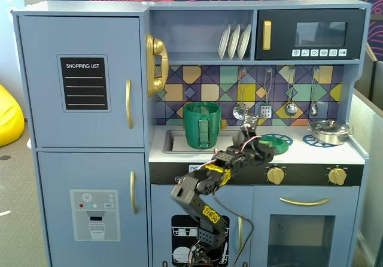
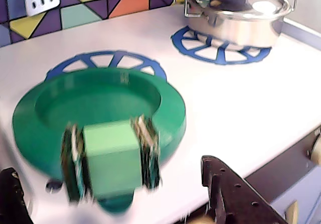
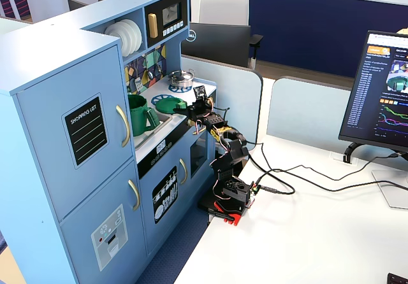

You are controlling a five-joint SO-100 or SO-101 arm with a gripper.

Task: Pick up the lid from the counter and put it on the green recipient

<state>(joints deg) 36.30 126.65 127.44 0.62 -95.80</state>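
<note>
Centre the end effector (image 2: 108, 184), jaws spread and empty, on the lid's (image 2: 95, 113) knob (image 2: 111, 158); though blurred, it seems to straddle it. Close squarely, then lift straight off the counter (image 2: 235, 108).

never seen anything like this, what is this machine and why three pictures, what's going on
It is a small robot arm standing in front of a blue toy kitchen. One fixed view faces the kitchen from the front, the other sees it from the side, and the wrist view comes from a camera riding on the arm. On the white counter lie a round green lid on a blue burner ring and a silver pot. A tall green pot sits in the sink. The arm's tool hangs open just above the lid's knob, holding nothing.
</note>
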